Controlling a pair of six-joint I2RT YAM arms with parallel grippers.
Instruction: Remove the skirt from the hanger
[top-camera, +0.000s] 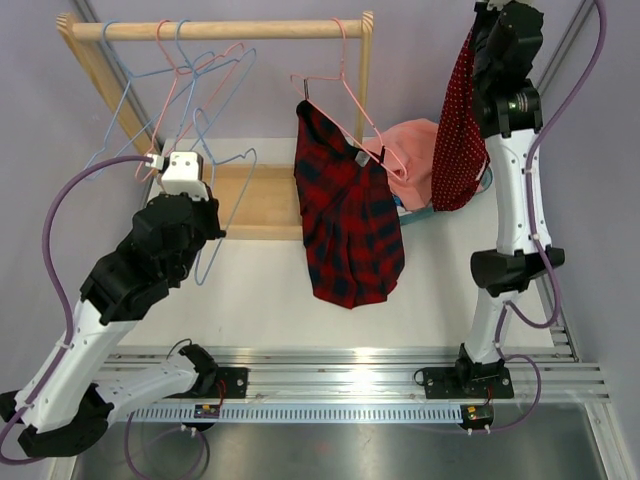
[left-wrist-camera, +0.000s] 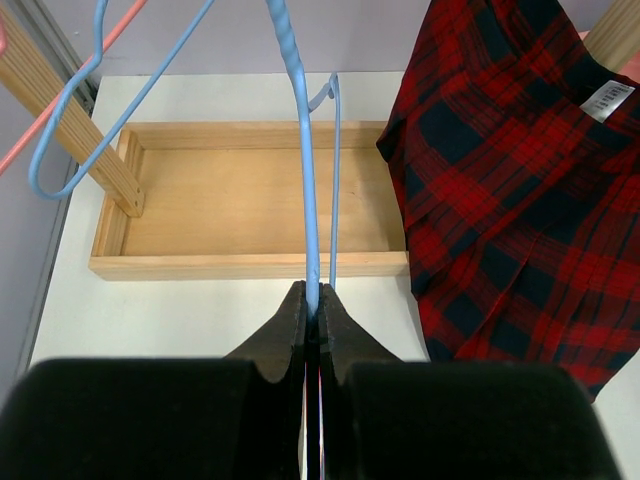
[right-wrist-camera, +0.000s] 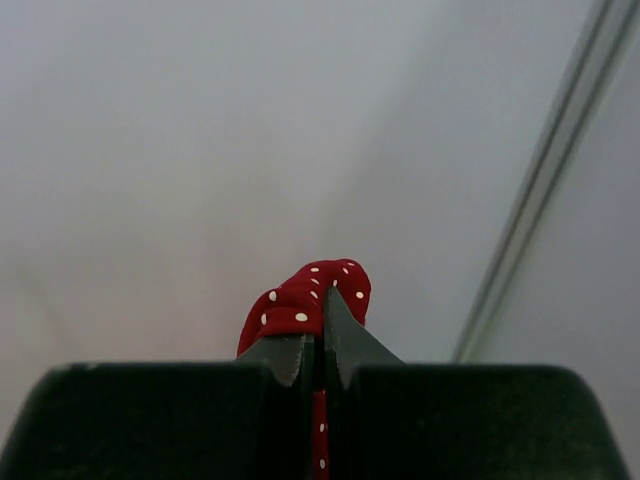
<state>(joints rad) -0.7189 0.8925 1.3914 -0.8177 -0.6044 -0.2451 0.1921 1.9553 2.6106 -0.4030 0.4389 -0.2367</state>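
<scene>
The soft, light red cloth skirt with white dots (top-camera: 458, 130) hangs limp high at the right, pinched at a bunched fold by the right gripper (right-wrist-camera: 322, 305), a safe hold I think, while the left gripper (left-wrist-camera: 318, 300) pinches a thin blue wire hanger (left-wrist-camera: 305, 170).

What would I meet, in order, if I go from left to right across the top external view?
Left arm → wooden tray → red plaid skirt → pink garment → red polka-dot garment → right arm.
</scene>
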